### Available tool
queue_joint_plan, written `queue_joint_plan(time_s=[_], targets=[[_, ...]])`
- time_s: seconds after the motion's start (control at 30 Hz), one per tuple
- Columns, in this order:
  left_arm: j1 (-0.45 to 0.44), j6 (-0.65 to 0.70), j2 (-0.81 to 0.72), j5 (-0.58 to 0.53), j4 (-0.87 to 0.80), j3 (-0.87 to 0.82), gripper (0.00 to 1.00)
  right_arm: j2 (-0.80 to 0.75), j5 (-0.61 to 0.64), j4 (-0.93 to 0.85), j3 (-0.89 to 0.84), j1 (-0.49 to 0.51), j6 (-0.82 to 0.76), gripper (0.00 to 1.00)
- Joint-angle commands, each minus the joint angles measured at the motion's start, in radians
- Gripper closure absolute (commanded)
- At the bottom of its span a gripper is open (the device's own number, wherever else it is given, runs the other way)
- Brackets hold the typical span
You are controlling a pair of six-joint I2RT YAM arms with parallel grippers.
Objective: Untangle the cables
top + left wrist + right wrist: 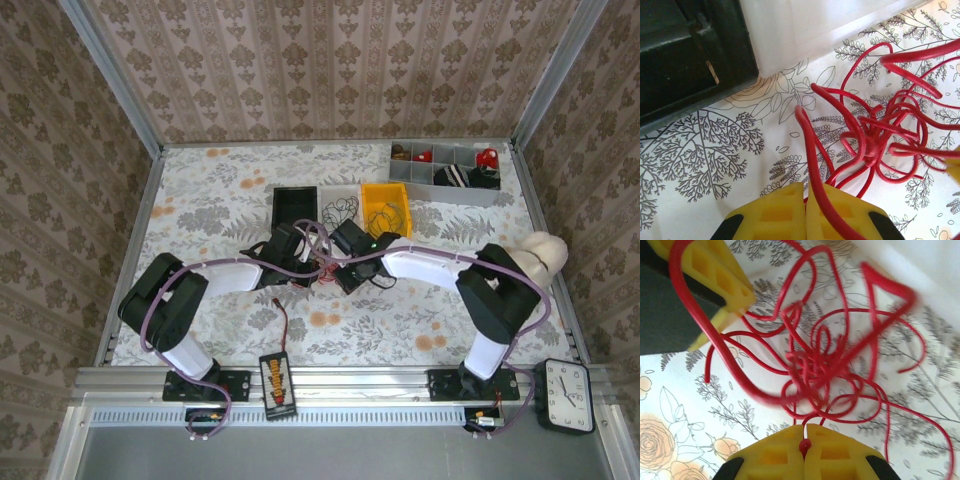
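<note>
Left wrist view has the left jaws closed on a single strand of the red cables (875, 145). The strand leaves the seam between the yellow pads (775, 215), arches ahead of them and drops into the knot, which lies just ahead and to the right on the flowered surface (700, 165). A black bin (685, 55) stands further ahead to the left. In the right wrist view the right jaws are also closed, pinching a thin red end at their seam, with the tangle (815, 365) spread directly ahead of them. The left jaws come in from the far left, a loop draped over them. From the top external view both jaws meet over the bundle (325, 268) in the middle of the surface, with the black bin (295, 207) and a yellow bin (385, 208) just beyond. The two grips appear to be on different strands at opposite sides, probably so that drawing the arms apart loosens the knot. The centre looks densely wound, so the untangling seems far from done. A straight pull could tighten the knot, so a slow, slightly lifted separation seems safer.
</note>
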Motion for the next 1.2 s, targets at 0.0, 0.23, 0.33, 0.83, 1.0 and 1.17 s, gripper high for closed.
queue_joint_plan(time_s=[0.0, 0.23, 0.33, 0.83, 1.0, 1.17], targets=[[-0.001, 0.005, 0.011, -0.003, -0.02, 0.014, 0.95, -0.128, 0.077, 0.042, -0.052, -0.047, 0.041, 1.0], [-0.003, 0.005, 0.022, 0.001, -0.016, 0.018, 0.95, -0.379, 0.145, 0.122, -0.179, -0.278, 0.271, 1.0], [-0.003, 0.007, 0.021, 0.001, -0.017, 0.018, 0.95, -0.459, 0.147, 0.134, -0.232, -0.402, 0.375, 1.0], [-0.002, 0.009, 0.024, -0.004, -0.006, 0.009, 0.98, -0.672, 0.177, 0.085, -0.32, -0.686, 0.518, 1.0], [-0.016, 0.041, 0.029, -0.002, -0.014, 0.026, 0.96, -0.698, 0.071, 0.128, -0.274, -0.594, 0.38, 1.0], [-0.031, 0.058, 0.029, -0.008, -0.025, 0.04, 0.87, -0.736, 0.223, 0.104, -0.162, -0.391, 0.23, 1.0]])
